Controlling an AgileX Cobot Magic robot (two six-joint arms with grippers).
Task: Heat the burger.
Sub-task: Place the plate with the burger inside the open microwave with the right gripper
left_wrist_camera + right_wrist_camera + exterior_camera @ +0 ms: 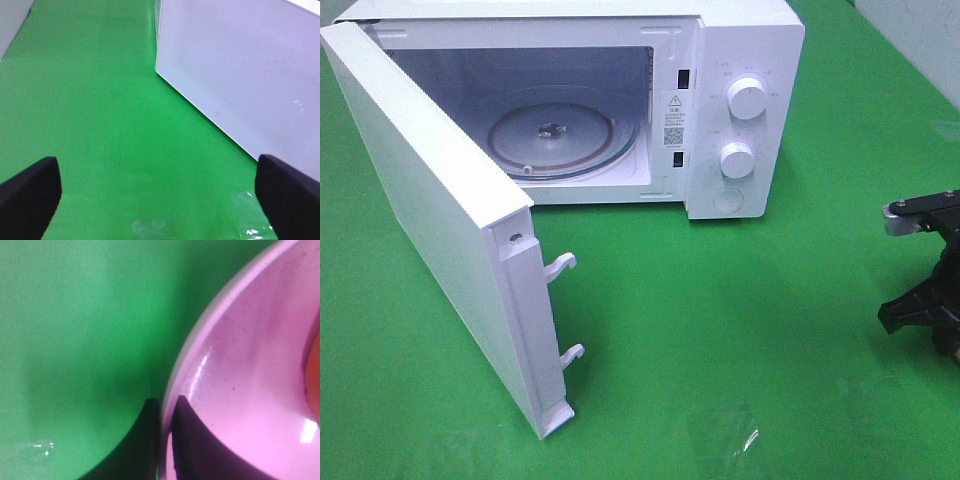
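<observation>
In the right wrist view my right gripper (pixel 166 407) is shut on the rim of a round pink plate (pixel 250 390), one finger inside the rim and one outside. Only an orange-brown sliver of the burger (pixel 314 370) shows on the plate, at the frame's edge. In the high view the right arm (pixel 923 270) is low at the far right edge, and the plate and burger lie beyond that frame. My left gripper (pixel 157 180) is open over bare green cloth with nothing between its fingers (pixel 30 192). It does not show in the high view.
The white microwave (pixel 745 100) stands at the back with its door (pixel 430 210) swung wide toward the front left. Its glass turntable (pixel 560 135) is bare. The door's perforated panel (pixel 240 65) is close beside the left gripper. Green cloth (pixel 720 330) covers the table.
</observation>
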